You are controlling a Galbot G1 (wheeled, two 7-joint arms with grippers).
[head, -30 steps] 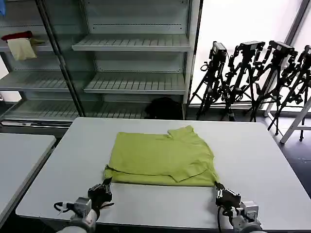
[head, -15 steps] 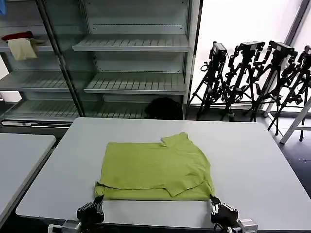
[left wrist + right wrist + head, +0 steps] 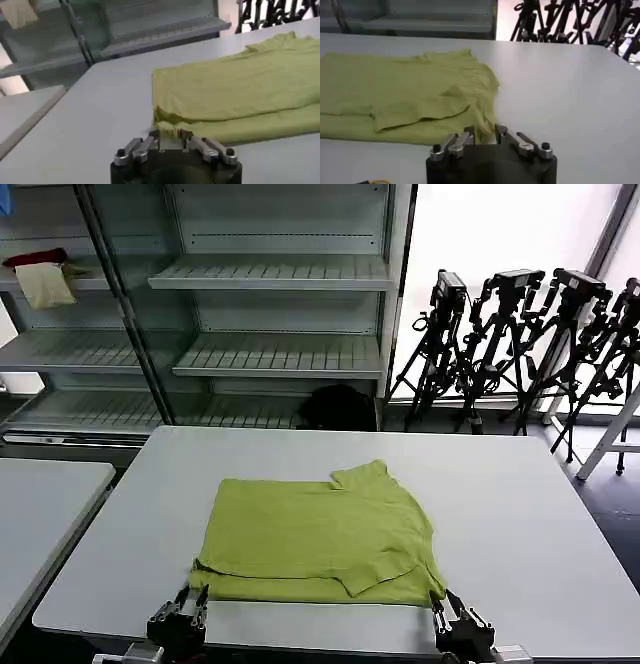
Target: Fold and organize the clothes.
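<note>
At the bottom edge of the head view, the left gripper [image 3: 190, 604] is seen lower left and the right gripper [image 3: 443, 609] lower right, each at a near corner of the T-shirt [image 3: 320, 532]. In both wrist views the jaws are seen parted, with the cloth's near hem lying between the fingertips. The folded lime T-shirt is spread flat at the centre of the grey table [image 3: 520, 514]. Behind, shelves [image 3: 270, 274] and tripods [image 3: 520, 344] are seen.

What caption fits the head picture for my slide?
Both grippers, left and right, sit open at the folded yellow-green T-shirt's near corners.
</note>
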